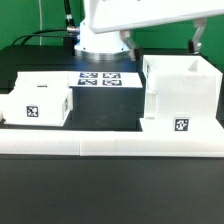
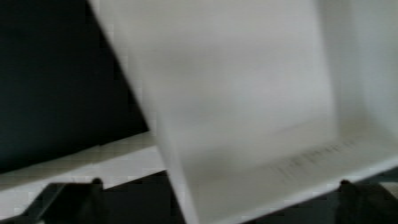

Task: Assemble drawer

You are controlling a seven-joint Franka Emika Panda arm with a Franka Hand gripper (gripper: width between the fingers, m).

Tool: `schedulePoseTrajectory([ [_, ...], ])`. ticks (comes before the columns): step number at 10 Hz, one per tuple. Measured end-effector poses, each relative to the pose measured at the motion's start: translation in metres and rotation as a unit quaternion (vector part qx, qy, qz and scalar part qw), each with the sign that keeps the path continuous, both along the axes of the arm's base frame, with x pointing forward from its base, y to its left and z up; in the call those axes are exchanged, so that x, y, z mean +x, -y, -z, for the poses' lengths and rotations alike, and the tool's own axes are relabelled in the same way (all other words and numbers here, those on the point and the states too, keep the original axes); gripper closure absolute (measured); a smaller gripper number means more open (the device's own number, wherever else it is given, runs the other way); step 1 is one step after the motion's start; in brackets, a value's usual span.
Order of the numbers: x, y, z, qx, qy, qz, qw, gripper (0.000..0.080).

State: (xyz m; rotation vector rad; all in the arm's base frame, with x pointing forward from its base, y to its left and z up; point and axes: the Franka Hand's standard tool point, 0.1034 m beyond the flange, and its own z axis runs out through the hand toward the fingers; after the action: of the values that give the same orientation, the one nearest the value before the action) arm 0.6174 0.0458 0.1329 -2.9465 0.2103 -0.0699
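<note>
The large hollow cube casing (image 1: 180, 95) stands on the exterior view's right, open side up, with a square tag on its front. A small white tray (image 1: 38, 103) with a tag sits on the exterior view's left. The arm reaches in from the top, and a dark part of it hangs above the casing's far right corner. In the wrist view my gripper (image 2: 214, 203) is open and holds nothing; its two dark fingertips (image 2: 80, 197) stand wide apart. A blurred white wall of the casing (image 2: 231, 90) fills that view just beyond them.
The long low white rail (image 1: 110, 146) runs across the front of the table. The marker board (image 1: 98, 78) lies at the back centre, in front of the robot base (image 1: 100, 40). Black table (image 1: 110, 110) lies between tray and casing.
</note>
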Motion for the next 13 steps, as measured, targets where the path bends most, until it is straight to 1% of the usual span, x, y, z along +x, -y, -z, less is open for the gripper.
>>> schedulePoseTrajectory([
  [1, -0.007, 0.015, 0.002, -0.006, 0.009, -0.053, 0.999, 0.015],
  [2, -0.012, 0.029, 0.006, -0.009, 0.015, -0.078, 0.997, 0.015],
  [3, -0.019, 0.048, 0.013, -0.015, 0.018, -0.071, 0.997, 0.015],
  [4, -0.025, 0.065, 0.018, -0.016, 0.012, -0.062, 0.998, 0.015],
  [5, -0.025, 0.07, 0.017, -0.016, 0.012, -0.057, 0.998, 0.015],
  [9, -0.026, 0.07, 0.02, -0.017, 0.009, -0.057, 0.998, 0.015],
  [10, -0.033, 0.073, 0.027, -0.029, -0.002, -0.039, 0.999, 0.015],
  [11, -0.046, 0.081, 0.038, -0.042, -0.007, -0.033, 0.999, 0.015],
  [13, -0.065, 0.102, 0.055, -0.056, -0.001, -0.045, 0.997, 0.015],
])
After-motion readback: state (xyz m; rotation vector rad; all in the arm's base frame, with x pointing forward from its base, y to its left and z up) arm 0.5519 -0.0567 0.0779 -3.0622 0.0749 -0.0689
